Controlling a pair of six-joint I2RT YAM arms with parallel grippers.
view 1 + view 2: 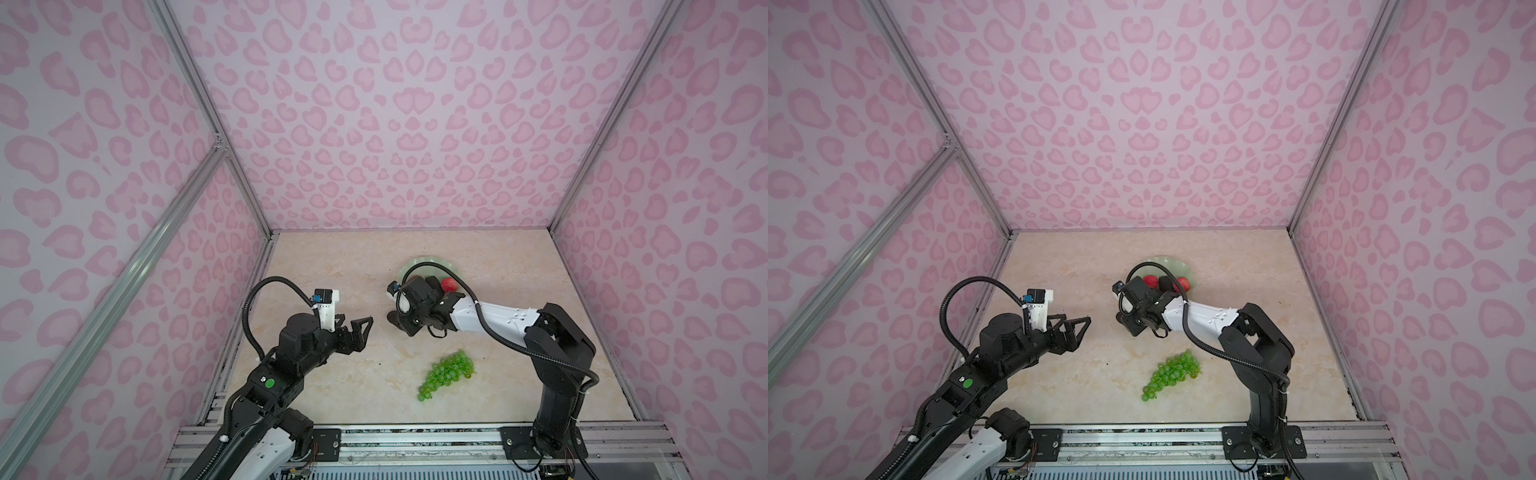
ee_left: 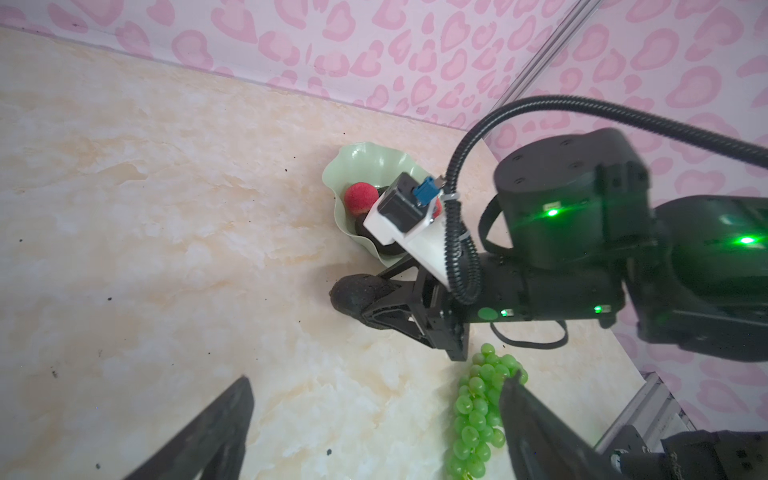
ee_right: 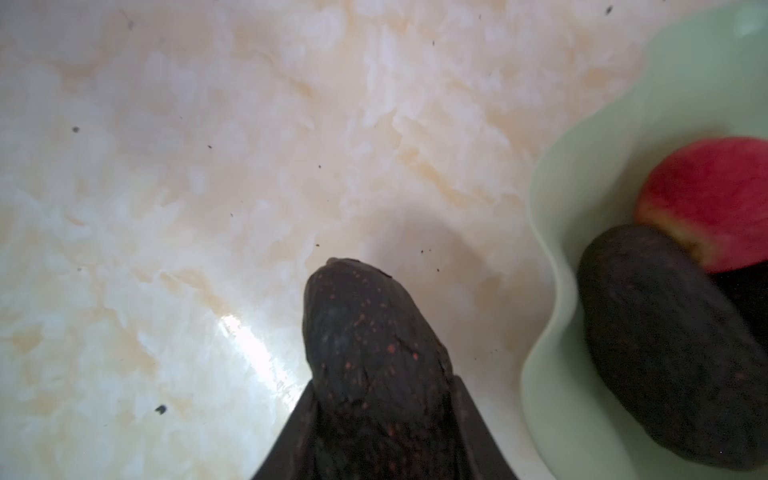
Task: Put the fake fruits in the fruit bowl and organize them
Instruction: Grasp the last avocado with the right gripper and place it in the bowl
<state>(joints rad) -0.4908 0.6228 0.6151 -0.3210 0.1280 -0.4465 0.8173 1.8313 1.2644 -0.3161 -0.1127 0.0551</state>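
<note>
Outside the wavy mint bowl [image 3: 540, 232], right gripper [image 3: 382, 390] clamps one rough oval avocado [image 3: 365, 324]; two other avocados inside with two round red fruits [image 1: 1183, 284]; one bumpy grape bunch [image 1: 446, 374] near counter's [image 1: 332, 374] front edge; left gripper [image 1: 357, 322] wide.

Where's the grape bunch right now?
In both top views the grape bunch lies on the table, mid-width near the front edge, outside and in front of the fruit bowl.

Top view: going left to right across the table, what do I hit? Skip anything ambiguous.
left gripper, open → dark avocado clamped in the right gripper → green grapes. The fruit bowl and its contents overlap these, so they are left out.
</note>
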